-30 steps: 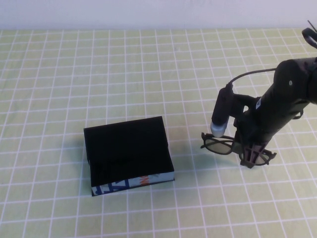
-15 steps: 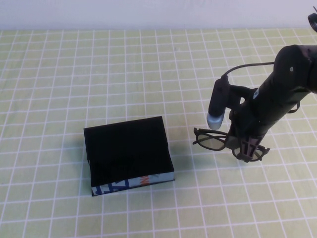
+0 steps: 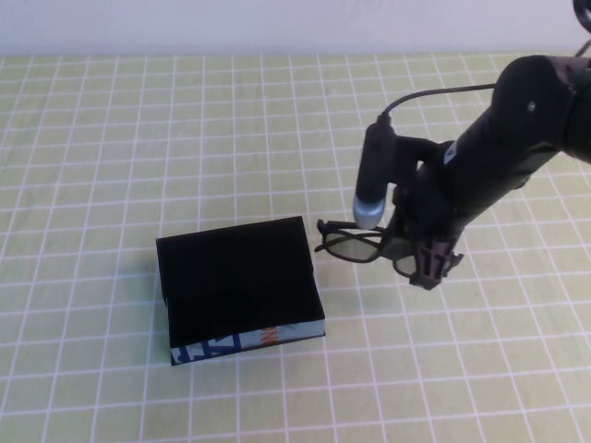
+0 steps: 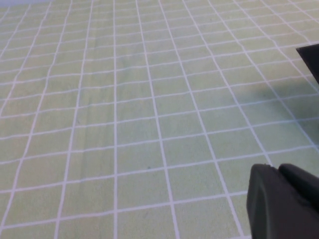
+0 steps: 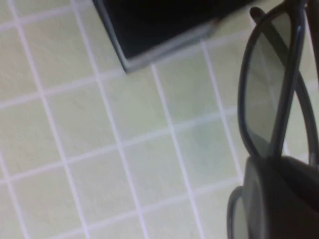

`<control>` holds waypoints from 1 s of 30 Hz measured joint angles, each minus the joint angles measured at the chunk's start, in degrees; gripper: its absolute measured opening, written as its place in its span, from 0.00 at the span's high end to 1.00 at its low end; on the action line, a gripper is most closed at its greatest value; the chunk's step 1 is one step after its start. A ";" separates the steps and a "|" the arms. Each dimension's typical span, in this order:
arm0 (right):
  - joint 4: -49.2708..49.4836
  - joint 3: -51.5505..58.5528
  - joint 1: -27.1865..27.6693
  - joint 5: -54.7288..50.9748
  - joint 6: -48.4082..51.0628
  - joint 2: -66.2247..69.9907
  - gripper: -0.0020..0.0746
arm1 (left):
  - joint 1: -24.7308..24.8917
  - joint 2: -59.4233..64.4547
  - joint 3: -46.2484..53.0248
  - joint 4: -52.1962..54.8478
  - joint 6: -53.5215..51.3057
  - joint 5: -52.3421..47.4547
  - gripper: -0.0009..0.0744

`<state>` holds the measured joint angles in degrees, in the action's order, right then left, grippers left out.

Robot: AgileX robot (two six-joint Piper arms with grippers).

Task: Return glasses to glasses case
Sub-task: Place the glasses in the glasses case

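Observation:
The glasses case (image 3: 238, 281) is a black open box with a blue, white and orange patterned front edge, lying left of centre on the table. My right gripper (image 3: 427, 263) is shut on the thin black-framed glasses (image 3: 355, 245) and holds them above the cloth, just right of the case's far right corner. In the right wrist view the dark lenses (image 5: 269, 99) stick out from the gripper (image 5: 284, 194) towards the case's corner (image 5: 164, 20). My left gripper (image 4: 284, 199) shows only in the left wrist view, shut and empty over bare cloth.
A green cloth with a white grid (image 3: 185, 129) covers the table up to a pale wall at the back. A black corner of the case (image 4: 311, 57) shows at the edge of the left wrist view.
My right gripper has carried the glasses left and slightly away from me, from well right of the case to just beside its right edge. The case has not moved.

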<state>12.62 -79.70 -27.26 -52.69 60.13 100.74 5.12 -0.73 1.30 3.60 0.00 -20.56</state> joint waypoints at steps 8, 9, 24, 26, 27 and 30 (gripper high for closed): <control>0.62 -6.40 -9.80 -0.61 2.37 3.12 0.97 | 0.00 0.00 0.00 1.40 1.91 3.29 0.99; 0.62 -7.55 -10.80 -0.61 2.60 4.11 0.97 | 0.00 0.00 0.00 1.29 2.14 3.93 0.99; 7.89 -19.91 -13.99 -3.59 10.10 15.55 0.97 | 0.00 0.00 0.00 1.08 2.76 6.59 0.99; 7.88 -19.91 -13.99 -3.82 10.32 15.92 0.97 | 0.00 0.00 0.00 1.08 2.76 6.71 0.99; 7.88 -19.91 -13.99 -3.82 10.37 16.06 0.97 | 0.00 0.00 0.00 1.08 2.76 6.71 0.99; 7.88 -19.94 -13.99 -4.19 10.46 16.13 0.97 | 0.00 0.00 0.00 1.08 2.76 6.71 0.99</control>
<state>20.50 -99.64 -41.25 -56.88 70.59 116.87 5.12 -0.73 1.30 4.67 2.76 -13.85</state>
